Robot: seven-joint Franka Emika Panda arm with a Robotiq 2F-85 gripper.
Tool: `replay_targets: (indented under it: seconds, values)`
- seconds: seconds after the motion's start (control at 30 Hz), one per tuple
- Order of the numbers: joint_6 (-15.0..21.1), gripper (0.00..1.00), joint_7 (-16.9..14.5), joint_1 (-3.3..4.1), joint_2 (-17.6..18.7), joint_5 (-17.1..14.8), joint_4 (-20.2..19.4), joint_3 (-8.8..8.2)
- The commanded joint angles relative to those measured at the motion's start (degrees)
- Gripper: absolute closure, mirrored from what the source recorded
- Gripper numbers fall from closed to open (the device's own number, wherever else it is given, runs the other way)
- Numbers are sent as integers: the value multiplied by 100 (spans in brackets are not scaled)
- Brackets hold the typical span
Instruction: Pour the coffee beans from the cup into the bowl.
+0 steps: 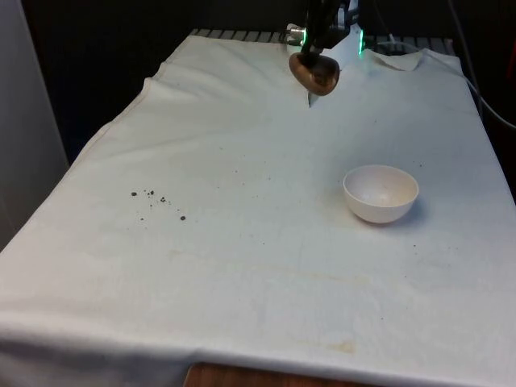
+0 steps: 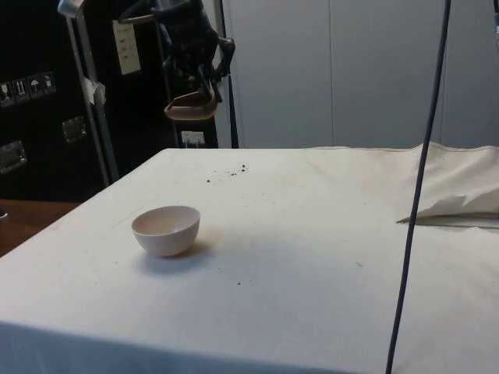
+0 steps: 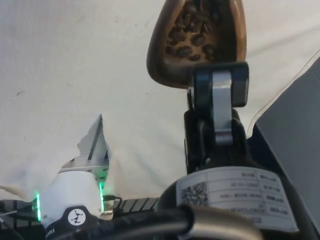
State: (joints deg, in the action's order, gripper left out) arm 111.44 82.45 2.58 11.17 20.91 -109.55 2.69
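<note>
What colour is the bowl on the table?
The bowl is off-white, with a faint pinkish tint; the front view shows it best.

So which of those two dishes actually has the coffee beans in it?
The brown cup, held up in the air by the claw at the table's far end. The wrist view shows dark beans inside it. The white bowl standing on the cloth looks empty.

I've got a white cloth [image 1: 242, 274] over the surface, with a few dark specks [image 1: 153, 199] scattered on the cloth toward the front view's left, plus faint stains.
</note>
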Motion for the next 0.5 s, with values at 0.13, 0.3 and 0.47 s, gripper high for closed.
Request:
replay_targets:
  seconds: [0.13,0.3,0.47]
  values:
    - [74,100,-183,0,-11,63,-17,46]
    - [80,100,-327,0,-6,115,-17,74]
    - [92,100,-470,0,0,183,-6,109]
